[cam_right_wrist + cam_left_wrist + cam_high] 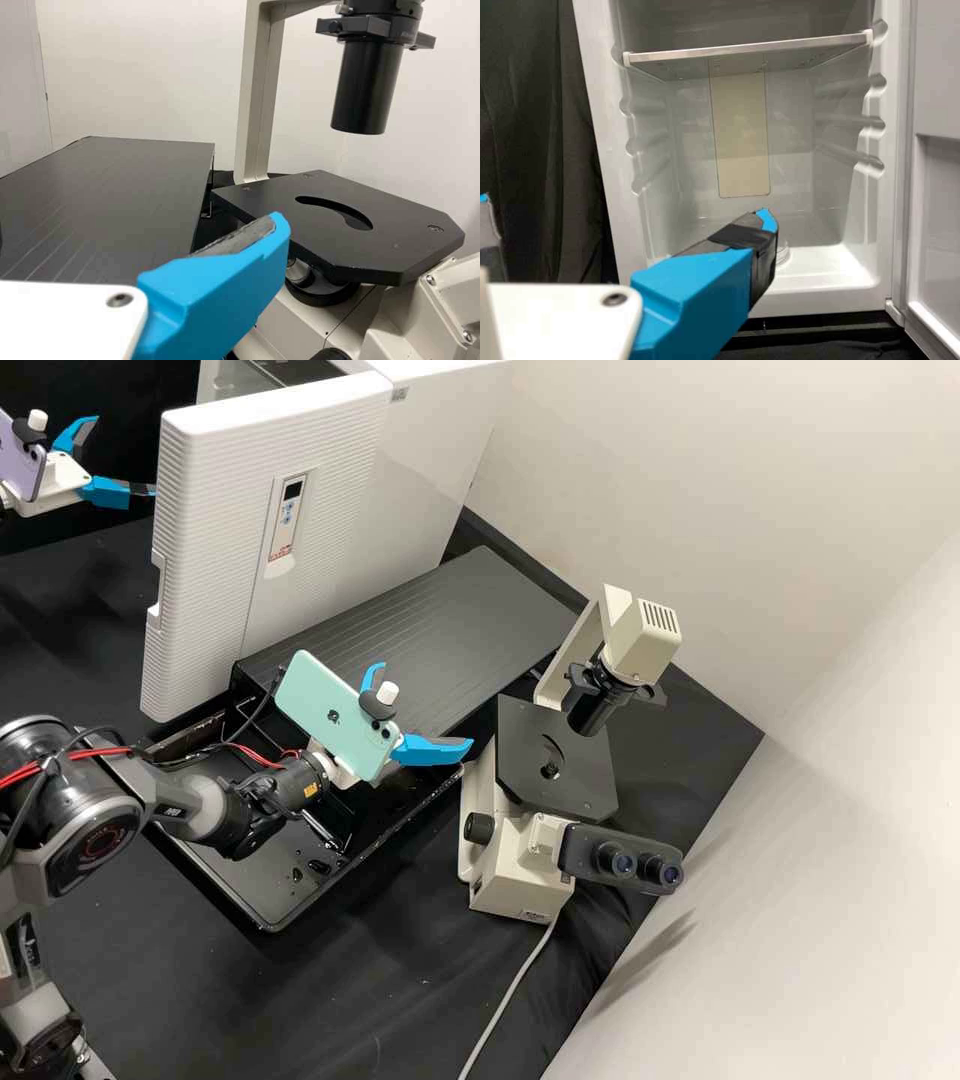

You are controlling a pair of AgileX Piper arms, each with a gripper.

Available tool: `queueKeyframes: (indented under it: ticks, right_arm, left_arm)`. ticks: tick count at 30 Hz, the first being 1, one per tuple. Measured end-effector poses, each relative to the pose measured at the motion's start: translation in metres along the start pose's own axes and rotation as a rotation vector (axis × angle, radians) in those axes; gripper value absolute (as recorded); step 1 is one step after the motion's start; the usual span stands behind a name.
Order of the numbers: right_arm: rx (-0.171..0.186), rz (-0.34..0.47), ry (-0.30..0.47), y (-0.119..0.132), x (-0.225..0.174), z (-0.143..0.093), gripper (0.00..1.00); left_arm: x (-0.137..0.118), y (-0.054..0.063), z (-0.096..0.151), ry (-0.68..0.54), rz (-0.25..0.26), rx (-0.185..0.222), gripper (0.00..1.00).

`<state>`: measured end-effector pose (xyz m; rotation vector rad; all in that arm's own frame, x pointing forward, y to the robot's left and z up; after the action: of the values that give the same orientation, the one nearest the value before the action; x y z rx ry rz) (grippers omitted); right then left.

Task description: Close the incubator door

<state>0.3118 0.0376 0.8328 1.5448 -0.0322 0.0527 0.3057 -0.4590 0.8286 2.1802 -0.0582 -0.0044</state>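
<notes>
The white incubator door (225, 560), ribbed with a small display panel, stands swung open from the incubator body (440, 430) in the high view. My left gripper (126, 455) is beyond the door's free edge at the upper left, open and holding nothing. In the left wrist view, the left gripper (624, 208) has its spread fingers before the open chamber (795, 180), while the door's inner side (937, 195) shows beside it. My right gripper (426, 704) hangs open and empty between the black slatted box and the microscope. The right gripper (146, 215) shows one finger in its wrist view.
A black slatted box (440, 620) stands beside the incubator, with a black tray (250, 900) below the right arm. The microscope (550, 760) stands right of that arm, its cable (510, 995) running forward. Inside the incubator is a shelf (742, 51).
</notes>
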Motion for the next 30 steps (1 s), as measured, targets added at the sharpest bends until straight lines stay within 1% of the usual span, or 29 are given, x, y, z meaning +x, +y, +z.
queueKeyframes:
  ticks: [14,18,21,22,23,24,27,28,29,30]
  right_arm:
    - [0.0,0.0,0.0,0.0,0.0,0.0,1.0]
    - [0.0,0.0,0.0,0.0,0.0,0.0,1.0]
    - [0.0,0.0,0.0,0.0,0.0,0.0,1.0]
    - [0.0,0.0,0.0,0.0,0.0,0.0,1.0]
    - [0.0,0.0,0.0,0.0,0.0,0.0,1.0]
    - [0.0,0.0,0.0,0.0,0.0,0.0,1.0]
    - [0.0,0.0,0.0,0.0,0.0,0.0,1.0]
    - [0.0,0.0,0.0,0.0,0.0,0.0,1.0]
    - [0.0,0.0,0.0,0.0,0.0,0.0,1.0]
    - [0.0,0.0,0.0,0.0,0.0,0.0,1.0]
  left_arm:
    - [-0.001,-0.001,0.0,-0.004,-0.006,0.003,1.0]
    - [-0.013,-0.003,0.001,-0.008,-0.017,-0.009,1.0]
    - [-0.03,-0.001,0.002,-0.033,-0.011,-0.01,1.0]
    - [-0.039,0.0,0.004,-0.062,-0.003,-0.001,1.0]
    - [-0.044,0.002,0.004,-0.075,0.01,-0.003,1.0]
    - [-0.054,0.001,0.006,-0.118,0.008,-0.002,1.0]
    - [-0.077,0.002,0.008,-0.23,0.026,-0.003,1.0]
    - [-0.085,0.004,0.01,-0.281,0.027,0.007,1.0]
    - [-0.094,0.004,0.012,-0.332,0.024,-0.009,1.0]
    - [-0.101,0.004,0.014,-0.38,0.013,-0.006,1.0]
